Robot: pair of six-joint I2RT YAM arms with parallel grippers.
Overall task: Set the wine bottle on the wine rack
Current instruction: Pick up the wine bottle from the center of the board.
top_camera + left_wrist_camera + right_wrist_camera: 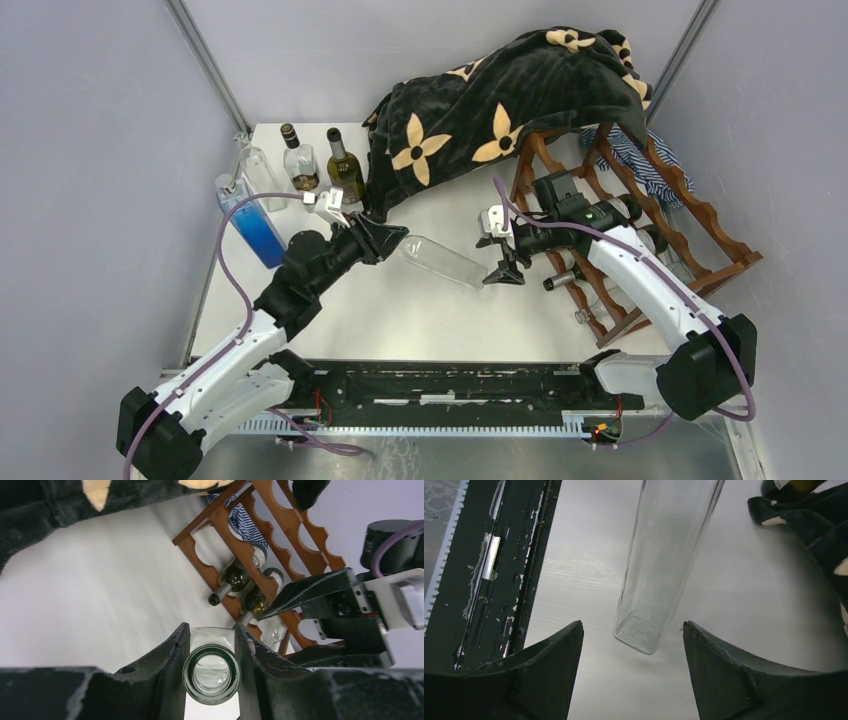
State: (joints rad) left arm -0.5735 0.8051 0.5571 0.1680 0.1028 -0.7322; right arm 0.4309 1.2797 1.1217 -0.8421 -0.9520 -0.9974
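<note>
A clear glass wine bottle (pixel 440 262) hangs level above the table, its square base turned to the right. My left gripper (pixel 395 238) is shut on its neck; in the left wrist view the green-rimmed mouth (pixel 211 672) sits clamped between the two fingers of that gripper (pixel 212 627). My right gripper (pixel 503 268) is open just past the base. In the right wrist view the bottle (pixel 664 565) ends between the spread fingers of the right gripper (pixel 633 624), touching neither. The reddish-brown wine rack (pixel 700 215) stands at the right, behind the right arm, and also shows in the left wrist view (pixel 280 535).
A black blanket with beige flowers (pixel 500 100) and a striped cloth (pixel 640 150) drape over the rack's top. Three bottles (pixel 235 577) lie in its lower tiers. At the back left stand a dark bottle (pixel 345 165), a clear one (pixel 298 160) with a dark label, a clear one (pixel 258 170) and a blue one (pixel 250 220).
</note>
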